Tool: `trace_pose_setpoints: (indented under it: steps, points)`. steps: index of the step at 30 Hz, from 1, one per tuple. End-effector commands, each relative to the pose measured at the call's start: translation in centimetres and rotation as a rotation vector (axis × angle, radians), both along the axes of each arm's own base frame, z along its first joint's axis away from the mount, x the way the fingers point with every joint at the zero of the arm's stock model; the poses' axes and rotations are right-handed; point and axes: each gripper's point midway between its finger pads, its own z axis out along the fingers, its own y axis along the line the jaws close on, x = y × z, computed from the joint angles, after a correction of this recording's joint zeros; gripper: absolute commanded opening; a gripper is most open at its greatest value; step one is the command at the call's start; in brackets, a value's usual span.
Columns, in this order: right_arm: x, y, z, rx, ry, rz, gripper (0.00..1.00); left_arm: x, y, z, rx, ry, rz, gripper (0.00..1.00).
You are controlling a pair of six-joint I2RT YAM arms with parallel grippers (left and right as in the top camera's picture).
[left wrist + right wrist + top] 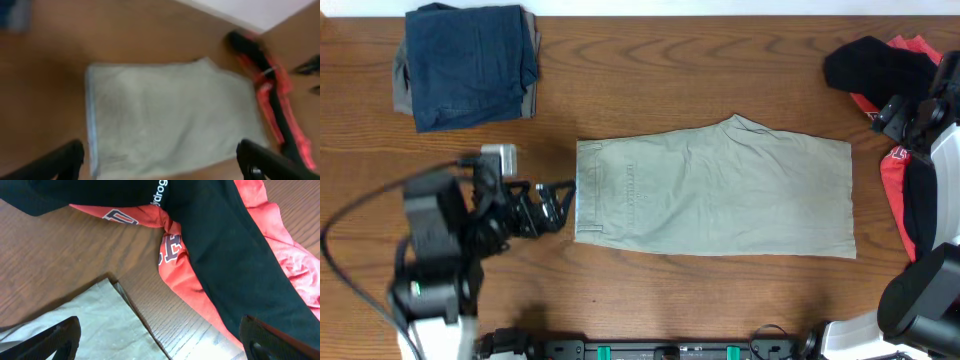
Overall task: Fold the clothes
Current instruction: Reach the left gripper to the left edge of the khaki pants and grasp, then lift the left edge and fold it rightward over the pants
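Note:
The khaki-beige shorts (715,190) lie flat in the middle of the table, waistband to the left; they also show blurred in the left wrist view (170,115), and a corner shows in the right wrist view (80,320). My left gripper (560,200) is open and empty, just left of the waistband; its fingers (160,162) hang well above the table. My right gripper (910,120) is open and empty (160,340), up at the right edge over the black and red sportswear (885,75).
Folded navy-blue shorts (470,65) sit on a grey garment at the back left. The black and red sportswear (225,255) spreads along the right edge. Bare wooden table (720,300) lies in front of the khaki shorts.

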Motion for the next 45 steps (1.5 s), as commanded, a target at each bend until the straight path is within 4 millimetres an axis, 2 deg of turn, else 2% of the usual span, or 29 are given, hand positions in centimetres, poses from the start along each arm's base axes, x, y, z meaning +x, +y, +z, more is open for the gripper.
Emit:
trace_pose_setpoints:
  steps: [1, 5, 10, 13, 19, 28, 37, 42, 45]
  points:
    - [0.0, -0.3, 0.3, -0.018, 0.002, 0.003, 0.99, 1.6, 2.6, -1.3, 0.219, 0.084, 0.067, 0.98]
    - [-0.1, -0.3, 0.3, -0.018, 0.003, 0.003, 0.99, 3.1, 1.7, -3.3, 0.23, 0.147, 0.031, 0.98]
    - [-0.1, -0.3, 0.3, -0.018, 0.003, 0.004, 0.99, 4.4, 1.0, -5.9, 0.156, 0.264, 0.053, 0.98]
    - [-0.1, -0.3, 0.3, -0.018, 0.003, 0.004, 0.99, 5.9, -0.4, -6.9, 0.088, 0.277, 0.005, 0.98]
    - [-0.1, -0.3, 0.3, -0.018, 0.003, 0.003, 0.99, 7.8, -1.7, -10.0, 0.092, 0.323, -0.029, 0.98]
    - [-0.1, -0.3, 0.3, -0.018, 0.003, 0.003, 0.99, 8.4, -0.8, -15.4, 0.148, 0.463, -0.002, 0.98]
    - [0.0, -0.3, 0.3, -0.018, 0.002, 0.004, 0.99, 7.6, -0.9, -20.5, 0.151, 0.604, -0.03, 0.98]
    - [-0.1, -0.3, 0.3, -0.018, 0.003, 0.003, 0.99, 7.3, -3.2, -21.5, 0.044, 0.62, -0.146, 0.98]
    - [0.0, -0.3, 0.3, -0.018, 0.002, 0.003, 0.99, 7.1, -3.5, -22.3, 0.022, 0.645, -0.156, 0.98]
